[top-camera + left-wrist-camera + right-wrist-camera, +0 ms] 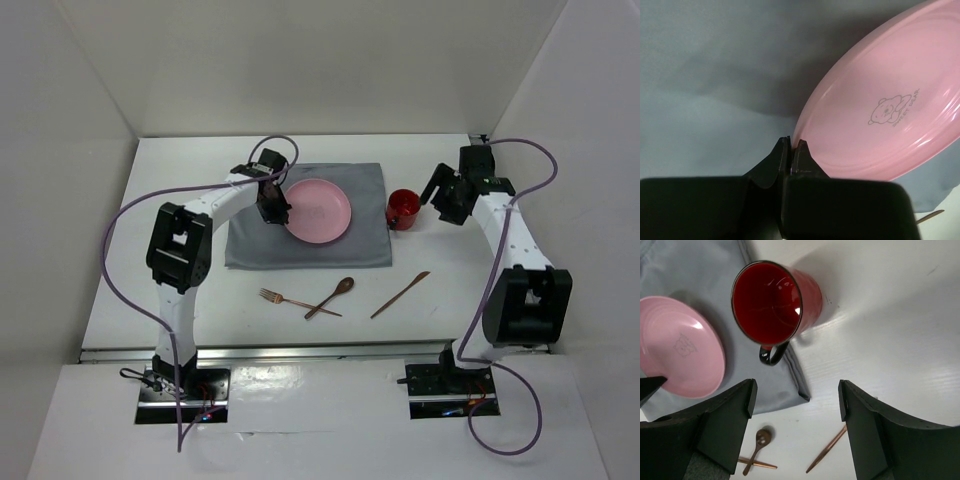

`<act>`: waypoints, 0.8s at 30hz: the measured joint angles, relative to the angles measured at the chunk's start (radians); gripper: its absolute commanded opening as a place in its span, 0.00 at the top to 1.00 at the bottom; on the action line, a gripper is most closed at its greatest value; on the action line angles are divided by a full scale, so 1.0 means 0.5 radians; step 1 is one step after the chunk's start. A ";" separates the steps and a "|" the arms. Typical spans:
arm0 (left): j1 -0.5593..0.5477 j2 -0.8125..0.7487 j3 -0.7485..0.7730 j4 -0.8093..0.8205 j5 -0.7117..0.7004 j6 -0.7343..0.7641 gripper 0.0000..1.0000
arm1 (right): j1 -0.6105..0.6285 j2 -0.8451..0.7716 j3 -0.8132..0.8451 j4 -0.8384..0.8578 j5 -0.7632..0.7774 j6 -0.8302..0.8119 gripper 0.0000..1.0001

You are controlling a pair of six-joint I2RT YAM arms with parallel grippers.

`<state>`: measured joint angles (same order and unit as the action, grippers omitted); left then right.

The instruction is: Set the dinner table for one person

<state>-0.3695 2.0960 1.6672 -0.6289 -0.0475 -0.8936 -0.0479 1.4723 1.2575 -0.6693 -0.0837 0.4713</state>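
A pink plate (320, 210) is over the grey cloth (300, 252) on the white dinner table (450, 285). My left gripper (277, 212) is shut on the plate's left rim. In the left wrist view the two fingers (792, 145) pinch the rim of the plate (890, 110), which looks tilted above the cloth (715, 75). My right gripper (436, 192) is open and empty, just right of a red mug (403, 209). In the right wrist view the mug (772, 300) stands at the cloth's right edge, ahead of the open gripper (795, 400).
A copper fork (283, 298) and spoon (333, 296) lie crossed on the table in front of the cloth. A copper knife (401, 294) lies to their right. A metal rail (300, 351) runs along the near edge. White walls enclose the table.
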 measured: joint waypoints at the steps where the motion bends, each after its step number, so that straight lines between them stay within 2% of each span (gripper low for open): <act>1: 0.009 0.002 -0.002 -0.002 -0.002 -0.002 1.00 | -0.011 0.065 0.024 0.010 -0.022 -0.004 0.22; 4: 0.036 0.002 -0.002 0.011 0.004 -0.003 1.00 | -0.021 0.229 0.057 0.056 -0.069 -0.011 0.23; 5: 0.047 0.002 -0.002 0.012 0.011 -0.002 0.94 | -0.022 0.276 0.065 0.062 -0.080 -0.011 0.24; 6: 0.059 0.006 -0.002 0.011 0.018 -0.002 0.84 | -0.022 0.319 0.077 0.064 -0.089 -0.011 0.24; 7: 0.069 0.012 -0.002 0.012 0.030 0.002 0.72 | -0.022 0.360 0.089 0.069 -0.097 -0.011 0.26; 8: 0.079 0.022 -0.001 0.016 0.040 0.003 0.39 | -0.022 0.403 0.104 0.079 -0.103 -0.011 0.26; 9: 0.083 0.036 0.002 0.017 0.054 0.020 0.22 | -0.022 0.445 0.122 0.092 -0.104 -0.011 0.27; 10: 0.092 0.056 0.005 0.014 0.063 0.028 0.07 | -0.022 0.486 0.146 0.101 -0.104 -0.011 0.28; 11: 0.097 0.069 0.008 0.003 0.066 0.030 0.00 | -0.022 0.524 0.174 0.104 -0.103 -0.011 0.28; 15: 0.095 0.066 0.008 -0.072 0.051 0.067 0.00 | -0.022 0.713 0.341 0.131 -0.102 -0.023 0.33; 20: 0.086 -0.154 0.008 -0.194 0.017 0.150 0.00 | -0.002 0.902 0.455 0.164 -0.066 -0.035 0.52; 24: 0.083 -0.538 0.008 -0.249 -0.014 0.220 0.00 | 0.036 0.964 0.478 0.146 -0.002 -0.056 0.90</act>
<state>-0.3279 1.8271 1.6714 -0.7536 -0.0544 -0.7837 -0.0299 1.9541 1.4967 -0.5961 -0.0849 0.4435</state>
